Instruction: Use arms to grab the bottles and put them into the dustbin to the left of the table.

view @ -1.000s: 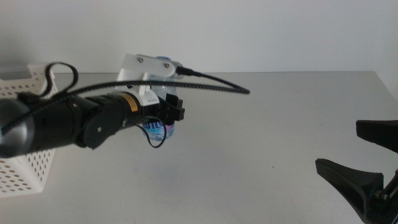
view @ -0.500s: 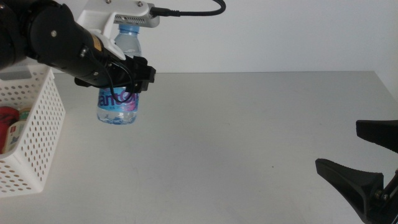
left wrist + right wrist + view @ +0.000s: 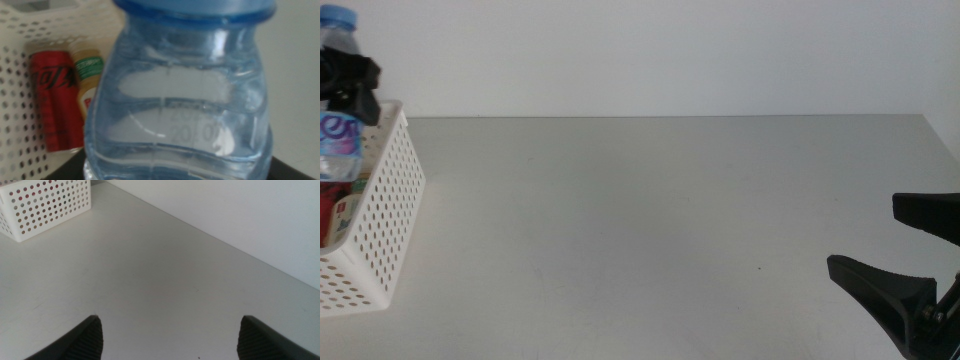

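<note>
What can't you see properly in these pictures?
- Left gripper: in the middle view the picture's left edge cuts it off; in the left wrist view the water bottle fills the picture and hides the jaws.
- Water bottle label: cut by the left edge in the middle view, unreadable.
- Dustbin: only partly inside each view.
- Red can and yellow bottle: partly hidden behind the water bottle.
- Right gripper: only the jaw tips show.

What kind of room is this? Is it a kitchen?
Probably not a kitchen; it looks more like a robot test bench. There is only a bare grey table against a plain white wall, a white dustbin holding drink containers, and robot grippers, one holding a water bottle.
</note>
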`<move>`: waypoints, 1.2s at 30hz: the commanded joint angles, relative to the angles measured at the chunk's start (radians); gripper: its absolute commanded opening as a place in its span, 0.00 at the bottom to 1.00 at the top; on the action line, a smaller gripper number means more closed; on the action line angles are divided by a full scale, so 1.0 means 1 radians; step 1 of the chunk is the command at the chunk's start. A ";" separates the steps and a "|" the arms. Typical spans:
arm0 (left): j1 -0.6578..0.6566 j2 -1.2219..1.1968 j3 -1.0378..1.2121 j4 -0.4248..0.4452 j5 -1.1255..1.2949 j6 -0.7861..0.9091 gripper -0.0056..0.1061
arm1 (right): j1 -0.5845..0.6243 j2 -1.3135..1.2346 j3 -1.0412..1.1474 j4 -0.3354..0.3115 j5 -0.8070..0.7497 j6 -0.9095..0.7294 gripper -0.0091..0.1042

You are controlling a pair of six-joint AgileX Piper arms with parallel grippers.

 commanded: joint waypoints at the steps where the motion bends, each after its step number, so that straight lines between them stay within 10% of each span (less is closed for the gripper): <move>1: 0.100 -0.027 -0.042 -0.040 0.009 0.048 0.03 | 0.001 -0.002 -0.038 -0.012 -0.071 -0.011 0.74; 16: 0.236 0.226 -0.042 0.011 -0.005 0.079 0.08 | 0.001 -0.002 -0.038 -0.012 -0.071 -0.011 0.74; 28: 0.232 0.310 -0.043 -0.020 -0.015 0.122 0.89 | 0.001 -0.002 -0.038 -0.012 -0.071 -0.011 0.74; 36: 0.213 0.252 -0.123 -0.069 0.091 0.119 0.89 | 0.001 -0.002 -0.038 -0.012 -0.071 -0.011 0.74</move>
